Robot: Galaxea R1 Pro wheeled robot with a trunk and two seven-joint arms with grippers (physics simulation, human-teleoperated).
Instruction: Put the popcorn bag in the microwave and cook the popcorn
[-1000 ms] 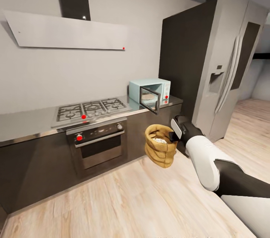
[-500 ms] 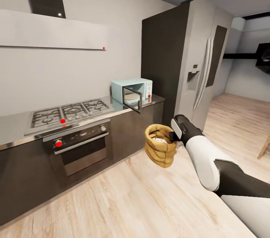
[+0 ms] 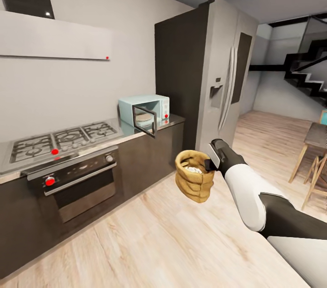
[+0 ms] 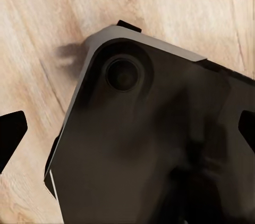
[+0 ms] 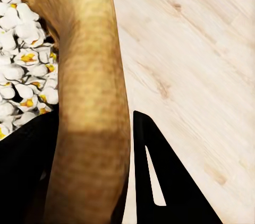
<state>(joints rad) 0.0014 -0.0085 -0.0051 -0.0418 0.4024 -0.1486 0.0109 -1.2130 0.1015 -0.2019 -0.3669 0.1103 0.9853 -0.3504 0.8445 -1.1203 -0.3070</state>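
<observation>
Popcorn bag [image 3: 195, 182]: tan sack, rolled rim, upright, white popped popcorn [image 5: 24, 70] inside.
Right gripper [image 3: 210, 161]: clamped on the bag's rim, above the wooden floor [image 3: 150, 242].
Left gripper: state cannot tell.
Change: bag and gripper unchanged; camera turned, microwave [image 3: 144, 110] now further left.

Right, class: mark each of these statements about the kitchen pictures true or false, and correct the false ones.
1. The right gripper holds the popcorn bag by its rim. True.
2. The microwave door is closed. False: it stands open.
3. The bag sits on the countertop. False: it hangs in the air above the wooden floor.
4. Popcorn lies inside the bag. True.
5. The microwave stands left of the gas hob. False: in the head view it stands to the hob's right, beside the fridge.
</observation>
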